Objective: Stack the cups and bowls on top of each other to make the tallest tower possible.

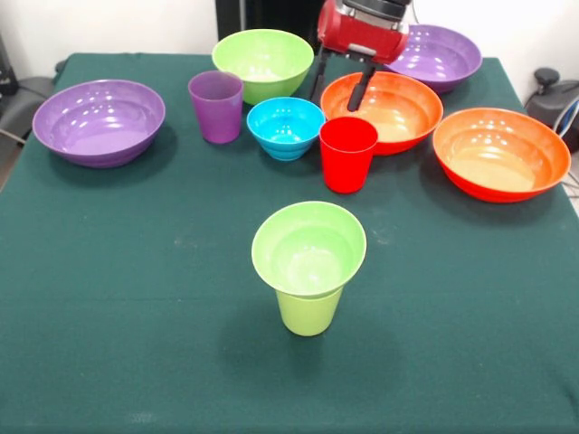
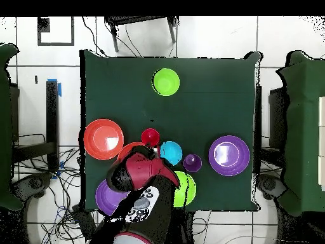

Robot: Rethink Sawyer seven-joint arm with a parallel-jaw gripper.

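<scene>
Tower point(image 1: 308, 262) so far: small lime-green bowl point(image 1: 308, 248) seated on the lime-green cup point(image 1: 309, 312), alone in the desk's point(image 1: 136, 298) front middle, well apart from the rest. Red cup point(image 1: 348, 154) stands loose just beside the blue bowl point(image 1: 286, 127). Tool point(image 1: 339, 83) hangs above the farther orange bowl, fingers spread, nothing held.

Risks, as judged:
- Descending on the red cup, a finger may clip the orange bowl's rim or the blue bowl, both crowding it.
- The bowl overhangs its narrow cup; an off-centre placement could tip the stack.
- The purple cup point(image 1: 216, 106) sits close enough to be nudged.
</scene>
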